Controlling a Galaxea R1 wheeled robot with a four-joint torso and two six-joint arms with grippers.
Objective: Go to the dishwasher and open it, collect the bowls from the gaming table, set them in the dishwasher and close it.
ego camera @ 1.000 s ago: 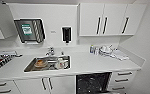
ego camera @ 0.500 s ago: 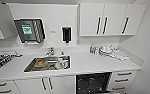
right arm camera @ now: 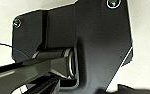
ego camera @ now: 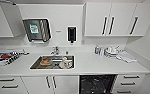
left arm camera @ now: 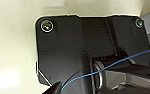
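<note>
Dishwasher [ego camera: 97,84]: under the desk [ego camera: 91,65], right of the sink [ego camera: 52,62]; dark inside shows, so judged already open. Bowls: not yet collected or loaded, closing remains. End effector state: cannot tell for either.

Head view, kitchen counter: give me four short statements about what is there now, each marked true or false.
1. The sink holds items. True.
2. The dishwasher sits directly below the sink. False: it is under the counter to the sink's right; white cabinet doors are below the sink.
3. A black dispenser hangs on the wall above the counter. True.
4. The stacked dishes sit left of the sink. False: they are on the counter's right part.
</note>
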